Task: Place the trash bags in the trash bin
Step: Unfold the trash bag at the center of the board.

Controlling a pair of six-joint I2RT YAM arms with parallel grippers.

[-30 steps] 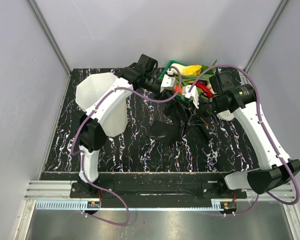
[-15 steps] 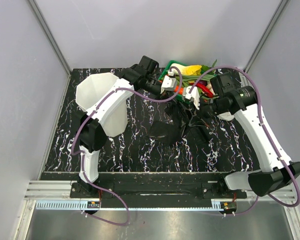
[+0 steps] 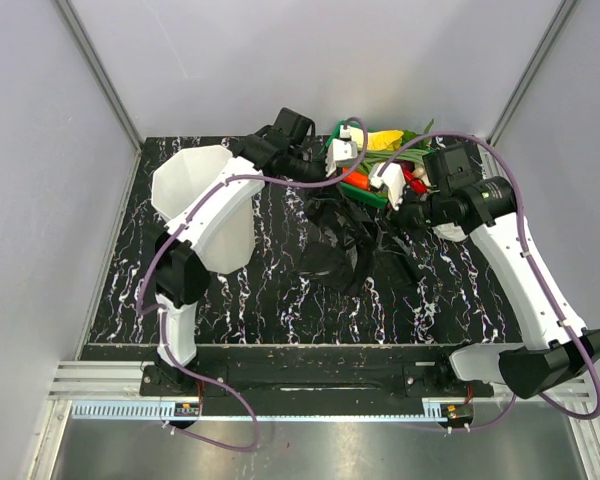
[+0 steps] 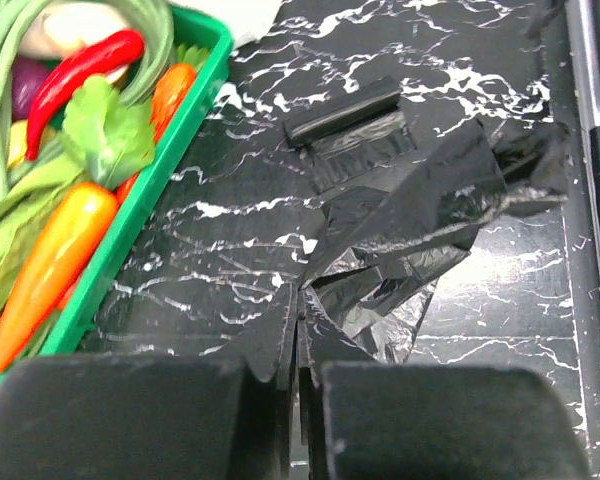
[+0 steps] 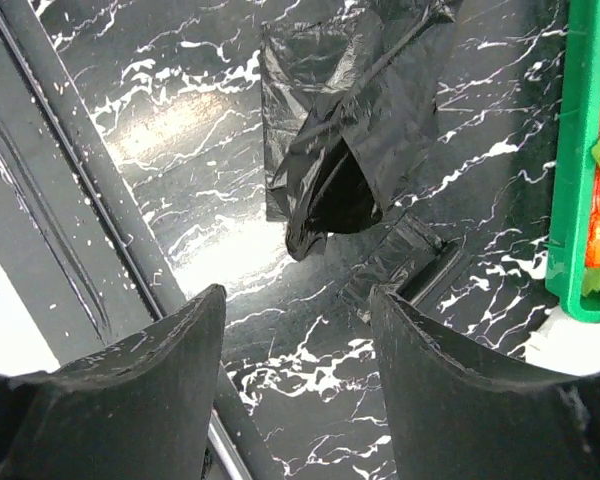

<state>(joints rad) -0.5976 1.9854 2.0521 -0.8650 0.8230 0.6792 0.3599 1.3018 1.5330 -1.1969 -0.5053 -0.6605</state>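
Note:
A crinkled black trash bag [image 3: 338, 250] hangs spread over the marble table, and its top edge is pinched in my left gripper [image 3: 325, 188]. In the left wrist view that gripper [image 4: 300, 335] is shut on the film, with the trash bag [image 4: 410, 240] trailing away from it. A small folded black bundle [image 4: 342, 110] lies flat beyond. My right gripper [image 5: 295, 310] stands open above the table with nothing between its fingers; the trash bag [image 5: 355, 130] and the folded bundle [image 5: 405, 258] lie ahead of it. The translucent white trash bin [image 3: 205, 200] stands at the left.
A green tray [image 3: 375, 195] of vegetables sits at the back, right behind both grippers; its rim [image 4: 150, 190] is close to the left gripper and its rim [image 5: 568, 150] also edges the right wrist view. Grey walls enclose the table.
My right gripper has opened and let go of the bag. The left gripper closed on the bag's edge.

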